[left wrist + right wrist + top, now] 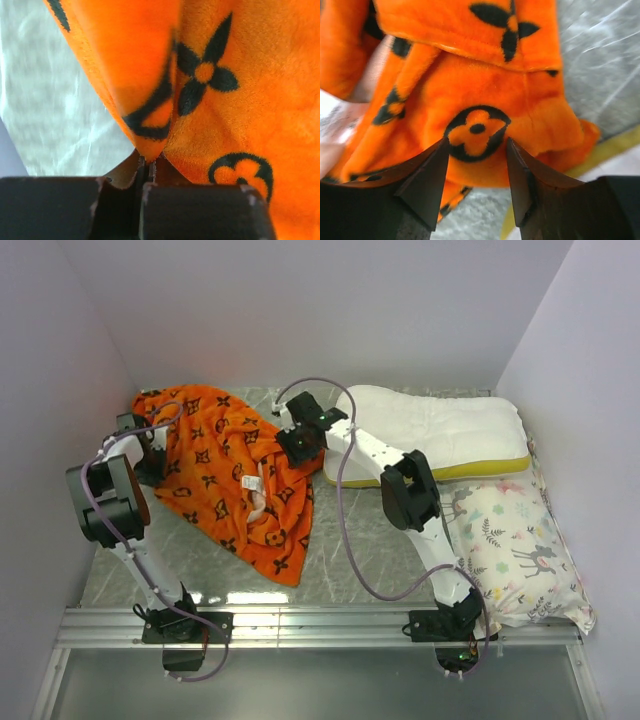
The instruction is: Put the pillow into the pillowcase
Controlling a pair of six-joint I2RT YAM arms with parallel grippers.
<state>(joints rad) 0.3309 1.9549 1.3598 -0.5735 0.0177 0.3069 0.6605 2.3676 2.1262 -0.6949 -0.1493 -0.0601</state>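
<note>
The orange pillowcase (pixel 225 475) with black marks lies crumpled on the left half of the table. My left gripper (pixel 152 462) is at its left edge. In the left wrist view this gripper (pixel 148 163) is shut on a hanging fold of the pillowcase (pixel 235 115). My right gripper (pixel 293 447) is at the case's right edge. Its jaws (pixel 477 150) stand open, with a bunched fold of the pillowcase (pixel 477 130) just between the fingertips (pixel 442 150). The white pillow (pixel 440 425) with its yellow band (pixel 480 468) lies at the back right, partly under the right arm.
A second pillow printed with deer and plants (pixel 520 545) lies along the right wall. White walls close in the left, back and right sides. A metal rail (pixel 320 625) with both arm bases runs along the near edge. Grey marbled tabletop (pixel 350 540) shows between the pillowcase and the printed pillow.
</note>
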